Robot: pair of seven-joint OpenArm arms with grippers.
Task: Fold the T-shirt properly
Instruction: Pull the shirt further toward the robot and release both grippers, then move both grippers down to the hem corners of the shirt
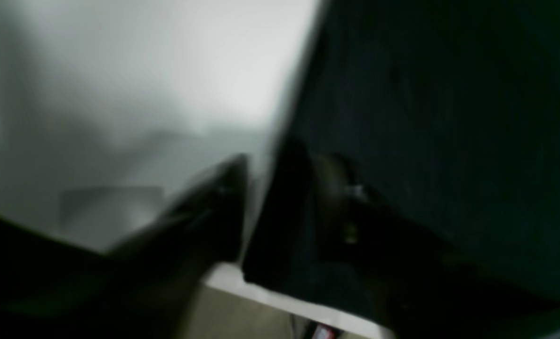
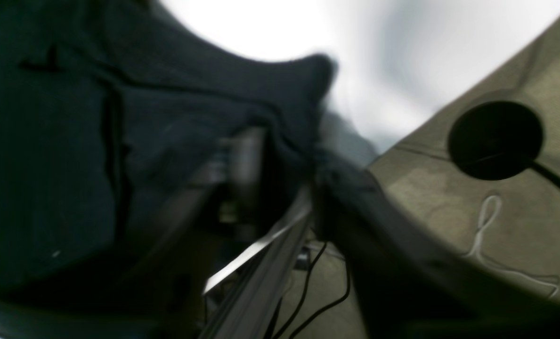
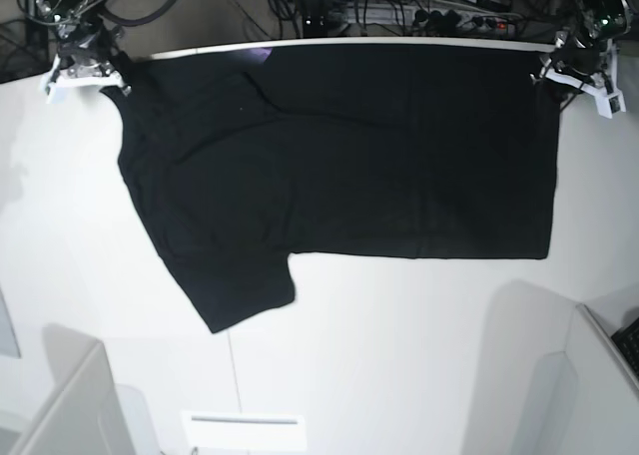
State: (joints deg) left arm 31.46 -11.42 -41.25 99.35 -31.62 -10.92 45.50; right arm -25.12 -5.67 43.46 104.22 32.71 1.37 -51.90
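The black T-shirt (image 3: 349, 156) lies spread flat, plain side up, on the white table (image 3: 399, 335). Its top edge runs straight along the far table edge and one sleeve points to the front left. My right gripper (image 3: 100, 71) is at the shirt's far left corner. In the right wrist view it (image 2: 284, 155) is slightly open at bunched black cloth (image 2: 49, 141). My left gripper (image 3: 552, 76) is at the far right corner. In the blurred left wrist view its fingers (image 1: 256, 207) stand close together at the cloth's (image 1: 449, 117) edge.
Cables and power strips (image 3: 449, 16) lie on the floor beyond the far edge. A black round disc (image 2: 495, 140) and a white cord lie on the floor. Grey panels stand at the front left (image 3: 60, 405) and front right (image 3: 599, 375).
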